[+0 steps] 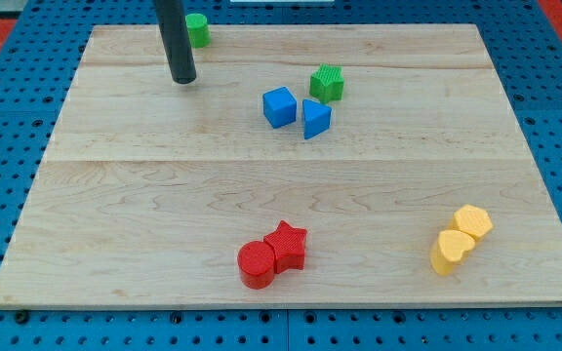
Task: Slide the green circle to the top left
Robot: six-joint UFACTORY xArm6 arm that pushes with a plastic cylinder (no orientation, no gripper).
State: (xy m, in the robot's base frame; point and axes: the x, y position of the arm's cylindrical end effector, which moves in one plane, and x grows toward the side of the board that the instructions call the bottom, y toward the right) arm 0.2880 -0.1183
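The green circle (197, 28) stands at the board's top edge, left of centre, partly hidden behind the dark rod. My tip (183, 80) rests on the board just below and slightly left of the green circle, a short gap apart from it. A second green block (327, 83), star-like in shape, sits to the right near the middle top.
A blue cube (279, 106) and a blue triangle (315, 118) sit together below the green star. A red cylinder (257, 263) and red star (288, 245) touch at the bottom middle. Two yellow blocks (461, 238) touch at the bottom right. The wooden board (115, 195) lies on a blue pegboard.
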